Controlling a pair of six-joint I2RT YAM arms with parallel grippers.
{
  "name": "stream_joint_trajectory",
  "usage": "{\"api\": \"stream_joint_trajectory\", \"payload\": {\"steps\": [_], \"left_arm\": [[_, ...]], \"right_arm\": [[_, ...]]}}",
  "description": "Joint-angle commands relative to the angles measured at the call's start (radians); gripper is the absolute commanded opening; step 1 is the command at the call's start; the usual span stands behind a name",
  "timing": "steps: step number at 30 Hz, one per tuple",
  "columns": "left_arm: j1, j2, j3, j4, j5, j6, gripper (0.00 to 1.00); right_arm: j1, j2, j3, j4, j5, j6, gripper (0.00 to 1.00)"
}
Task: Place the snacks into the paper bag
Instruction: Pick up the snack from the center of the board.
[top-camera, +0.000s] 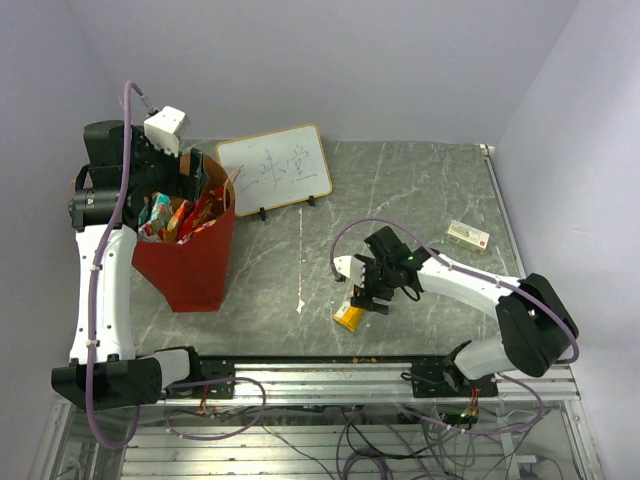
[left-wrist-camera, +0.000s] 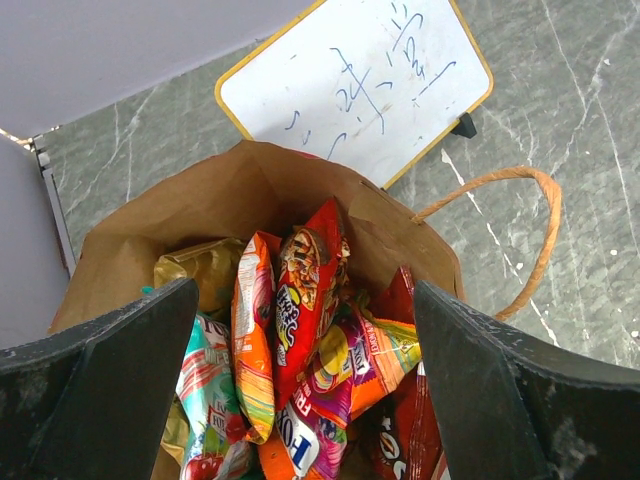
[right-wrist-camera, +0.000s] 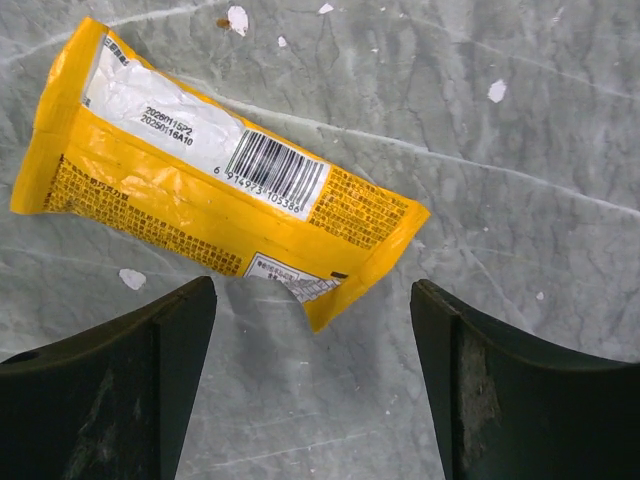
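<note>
On the table (right-wrist-camera: 520, 180), a yellow packet (right-wrist-camera: 215, 180) lies just beyond the right gripper (right-wrist-camera: 313, 350).

The paper bag (top-camera: 190, 275) is red outside, kraft brown inside; the snacks (left-wrist-camera: 300, 320) in it are red, orange, teal and gold. Right of the bag, a yellow packet (right-wrist-camera: 200, 190) bears a white barcode panel on grey-veined tabletop (top-camera: 420, 200).

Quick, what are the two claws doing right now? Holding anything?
Left gripper: open, empty, above the paper bag.
Right gripper: open, empty, over the yellow packet.
</note>
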Motion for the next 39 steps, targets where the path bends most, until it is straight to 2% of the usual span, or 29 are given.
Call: {"api": "stream_joint_trajectory", "payload": {"steps": [1,6,15,20,22,30,35,39], "left_arm": [[-0.003,-0.02,-0.005,0.013,0.038,-0.001,0.99],[-0.004,-0.045,-0.03,0.038,0.04,-0.009,1.0],[-0.013,-0.062,-0.028,0.072,0.048,-0.042,0.96],[-0.064,-0.039,0.026,0.039,-0.023,-0.048,0.93],[-0.091,-0.026,0.059,0.022,-0.034,-0.054,0.91],[-0.289,-0.021,0.106,0.062,-0.118,-0.067,0.88],[-0.356,0.031,0.167,0.058,-0.061,-0.096,0.87],[-0.446,0.051,0.161,0.151,-0.04,-0.135,0.88]], "right_arm": [[0.012,0.047,-0.015,0.045,0.028,0.008,0.76],[0.012,0.085,-0.009,0.051,0.008,0.018,0.63],[0.012,0.106,0.021,0.034,-0.039,0.03,0.25],[0.011,0.086,0.048,0.021,-0.058,0.041,0.1],[0.008,0.07,0.062,0.016,-0.06,0.046,0.0],[-0.054,-0.04,0.124,0.037,-0.112,0.067,0.0],[-0.089,-0.123,0.183,0.056,-0.1,0.079,0.0],[-0.113,-0.197,0.228,0.129,-0.045,0.104,0.0]]}}
